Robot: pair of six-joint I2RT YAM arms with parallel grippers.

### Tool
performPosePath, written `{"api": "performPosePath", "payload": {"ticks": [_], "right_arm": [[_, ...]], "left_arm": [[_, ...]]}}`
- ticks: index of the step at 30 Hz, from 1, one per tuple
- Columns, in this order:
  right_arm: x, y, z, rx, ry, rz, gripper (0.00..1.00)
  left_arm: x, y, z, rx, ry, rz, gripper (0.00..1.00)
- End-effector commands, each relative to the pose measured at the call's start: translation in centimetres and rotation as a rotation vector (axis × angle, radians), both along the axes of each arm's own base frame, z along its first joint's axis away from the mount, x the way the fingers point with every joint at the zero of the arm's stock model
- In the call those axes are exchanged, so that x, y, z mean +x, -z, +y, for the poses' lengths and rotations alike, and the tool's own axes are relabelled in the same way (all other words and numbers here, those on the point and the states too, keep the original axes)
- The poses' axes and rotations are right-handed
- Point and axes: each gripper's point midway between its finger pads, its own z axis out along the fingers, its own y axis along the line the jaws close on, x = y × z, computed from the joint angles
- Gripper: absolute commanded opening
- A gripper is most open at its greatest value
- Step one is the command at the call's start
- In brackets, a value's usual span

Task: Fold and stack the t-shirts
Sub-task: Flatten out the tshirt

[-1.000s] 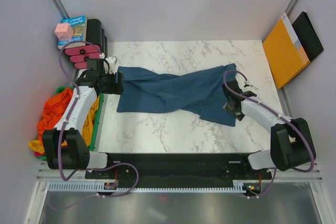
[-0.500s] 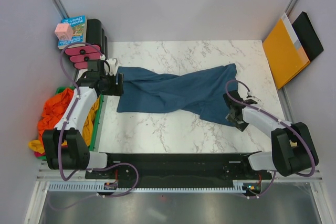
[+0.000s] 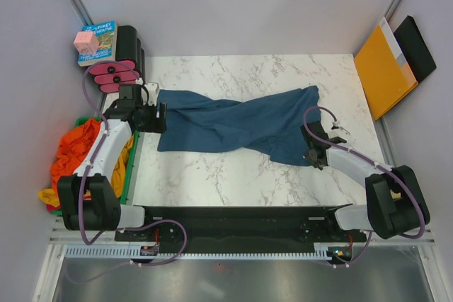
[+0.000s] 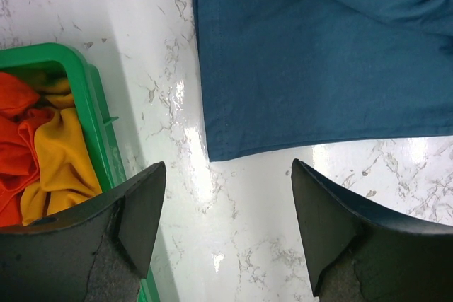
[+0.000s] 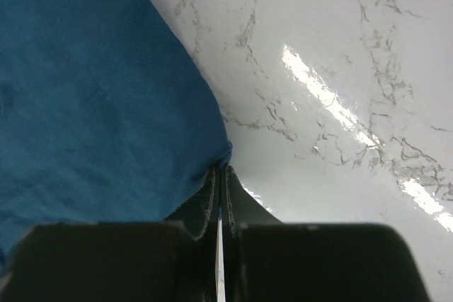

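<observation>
**Two arms at opposite ends of a dark teal-blue cloth t-shirt [image 3: 237,125] spread on the white marble bench [image 3: 233,175].**
The left arm reaches forward with the left tool [image 4: 226,175] open, hovering over the shirt's near left corner, its fingers clear of the cloth. The right arm bends inward and low. The right tool [image 5: 221,169] is closed, its tips touching the shirt's near right corner; whether cloth is pinched cannot be told. Beside the bench's left edge, a green plastic bin [image 4: 88,118] holds a bright orange t-shirt [image 4: 18,125] and a mustard yellow t-shirt [image 4: 64,153].

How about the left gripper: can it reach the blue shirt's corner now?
Probably yes: the left gripper is open, and the blue shirt's corner lies uncovered just ahead of it.
</observation>
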Motion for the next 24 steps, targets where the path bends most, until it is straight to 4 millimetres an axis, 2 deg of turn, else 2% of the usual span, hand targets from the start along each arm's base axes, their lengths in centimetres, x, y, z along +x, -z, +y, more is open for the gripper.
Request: {"api": "performPosePath", "payload": {"ticks": [1, 6, 10, 12, 14, 17, 20, 24], "right_arm": [[-4.4, 2.3, -0.6, -0.002, -0.002, 0.140, 0.00], [-3.4, -0.2, -0.8, -0.034, -0.028, 0.052, 0.00], [-3.0, -0.8, -0.9, -0.054, -0.044, 0.040, 0.00], [-2.8, -0.8, -0.8, -0.057, -0.053, 0.039, 0.00], [-2.5, -0.8, -0.4, -0.054, -0.072, 0.032, 0.00], [-2.2, -1.0, -0.1, -0.064, -0.090, 0.030, 0.00], [-2.0, -1.2, 0.1, -0.068, -0.104, 0.028, 0.00], [-1.7, -1.7, 0.1, -0.075, -0.111, 0.022, 0.00]], "left_arm": [[-0.5, -1.7, 0.5, 0.013, -0.028, -0.052, 0.78], [-2.0, -1.0, 1.5, 0.055, -0.067, 0.026, 0.81], [-3.2, 1.0, 0.9, 0.027, -0.051, 0.136, 0.80], [-3.4, 2.8, 0.0, -0.011, -0.019, 0.202, 0.77], [-3.4, 4.2, -0.6, -0.038, 0.005, 0.252, 0.74], [-2.6, 5.1, -1.5, -0.078, 0.052, 0.262, 0.69], [-1.8, 5.5, -1.7, -0.088, 0.067, 0.248, 0.67], [-2.0, 6.9, -1.5, -0.084, 0.043, 0.292, 0.66]]}}
